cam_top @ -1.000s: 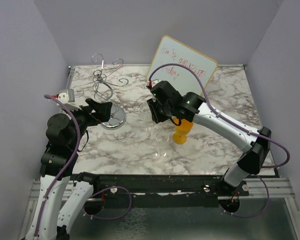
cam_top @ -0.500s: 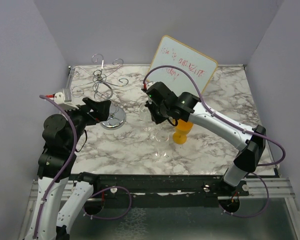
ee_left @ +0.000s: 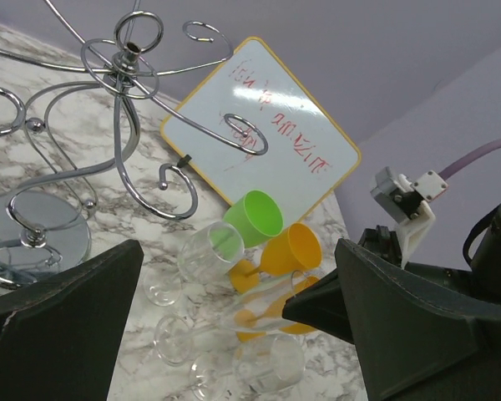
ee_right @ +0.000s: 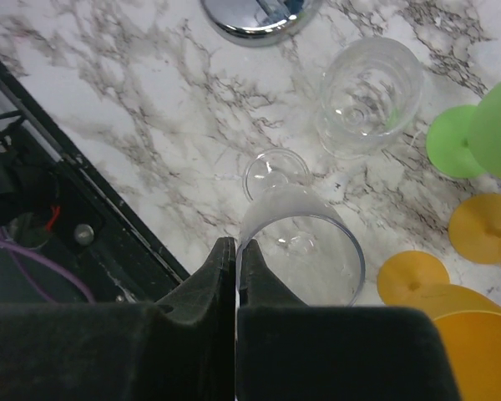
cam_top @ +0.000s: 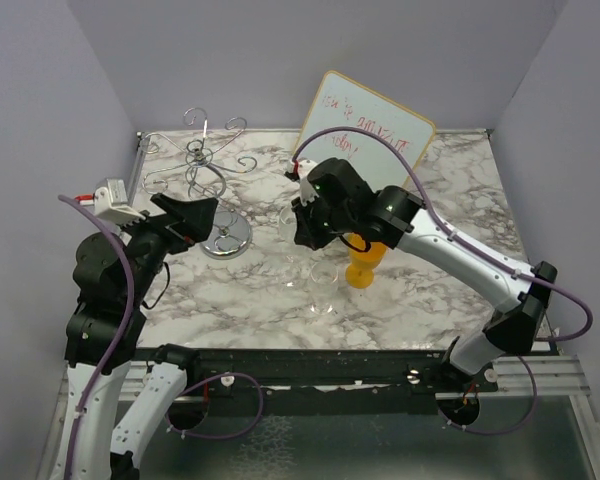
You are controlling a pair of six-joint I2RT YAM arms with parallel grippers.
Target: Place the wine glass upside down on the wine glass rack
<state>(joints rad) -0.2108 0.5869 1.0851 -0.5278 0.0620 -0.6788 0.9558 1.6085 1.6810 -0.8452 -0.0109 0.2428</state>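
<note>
My right gripper (cam_top: 302,228) is shut on the rim of a clear wine glass (ee_right: 302,251), one finger inside the bowl and one outside. The glass (ee_left: 255,316) leans over, its foot (ee_right: 275,174) down near the marble; whether the foot touches I cannot tell. The wine glass rack (cam_top: 202,165) stands at the back left, a silver wire stand with curled arms (ee_left: 121,100) on a round shiny base (cam_top: 226,237). My left gripper (cam_top: 193,215) hovers open beside the rack's base, its wide-spread fingers (ee_left: 58,317) holding nothing.
Two more clear glasses (ee_right: 369,92) (ee_left: 271,363) stand close to the held one. A green cup (ee_left: 255,219) and an orange cup (cam_top: 364,262) are right beside them. A whiteboard (cam_top: 365,135) leans at the back. The table's black front rail (ee_right: 75,217) is near.
My right gripper has shut on the wine glass rim, having been partly open a second ago. My left arm has risen a little, still open.
</note>
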